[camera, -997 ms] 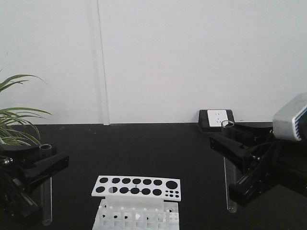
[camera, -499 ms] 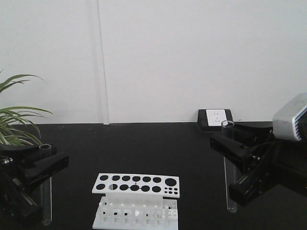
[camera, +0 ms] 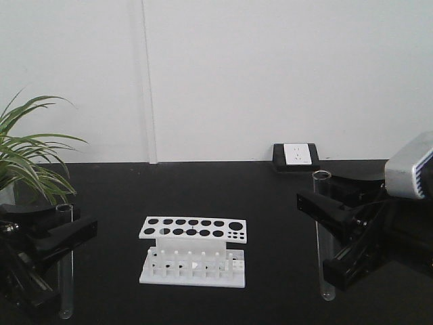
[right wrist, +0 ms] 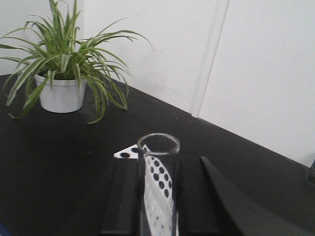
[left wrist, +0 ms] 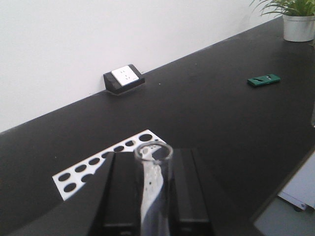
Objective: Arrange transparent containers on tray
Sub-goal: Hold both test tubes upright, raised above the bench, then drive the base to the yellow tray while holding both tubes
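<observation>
Your left end effector (camera: 64,227) and right end effector (camera: 325,208) are each clamping an upright test tube, left tube (camera: 65,277) at 9 o'clock of the rack (camera: 193,230), right tube (camera: 323,240) at 3, no tray showing, so you're risking clipping those dangling bottoms on the bench (camera: 270,196).

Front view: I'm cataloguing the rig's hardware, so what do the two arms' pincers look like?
The left pincer and right pincer are matte black, with long, flat, angular fingers. A silver-grey housing with a blue edge sits above the right one. No cables or markings show.

test tube (left wrist: 153,196) bottom cropped, plant (camera: 24,159) cut at left edge
</observation>
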Robot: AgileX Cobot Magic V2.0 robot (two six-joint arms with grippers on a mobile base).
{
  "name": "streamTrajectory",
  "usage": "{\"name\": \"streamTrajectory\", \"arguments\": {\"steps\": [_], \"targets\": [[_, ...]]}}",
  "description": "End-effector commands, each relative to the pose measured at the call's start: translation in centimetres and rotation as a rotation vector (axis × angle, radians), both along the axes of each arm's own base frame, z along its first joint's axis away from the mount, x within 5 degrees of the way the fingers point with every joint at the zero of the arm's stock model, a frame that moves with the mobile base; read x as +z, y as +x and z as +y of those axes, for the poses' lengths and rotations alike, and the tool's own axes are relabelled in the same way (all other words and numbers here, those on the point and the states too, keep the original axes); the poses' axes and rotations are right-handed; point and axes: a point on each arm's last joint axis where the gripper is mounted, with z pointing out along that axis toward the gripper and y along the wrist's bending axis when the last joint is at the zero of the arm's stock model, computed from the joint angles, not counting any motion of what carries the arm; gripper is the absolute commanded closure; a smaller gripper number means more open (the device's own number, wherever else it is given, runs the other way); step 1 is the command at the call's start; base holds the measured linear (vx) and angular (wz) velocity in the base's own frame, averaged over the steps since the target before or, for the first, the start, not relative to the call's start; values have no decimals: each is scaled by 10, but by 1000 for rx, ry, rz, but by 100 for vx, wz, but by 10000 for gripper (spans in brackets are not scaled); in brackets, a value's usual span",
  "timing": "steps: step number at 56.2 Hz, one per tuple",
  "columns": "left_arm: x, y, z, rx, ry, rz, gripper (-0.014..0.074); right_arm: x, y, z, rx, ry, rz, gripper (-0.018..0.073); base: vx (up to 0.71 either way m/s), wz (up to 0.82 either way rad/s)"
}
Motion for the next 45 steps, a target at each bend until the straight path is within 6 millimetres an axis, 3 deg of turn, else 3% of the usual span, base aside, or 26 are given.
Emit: {"name": "streamTrajectory", "arguments": {"steps": [1, 45], "targets": [[12, -1, -1, 4, -51, -23, 597, 15, -3, -2, -12, 31, -41, 572, -25, -1], [12, -1, 0, 5, -51, -23, 597, 15, -3, -2, -17, 31, -42, 572, -31, 4]]}}
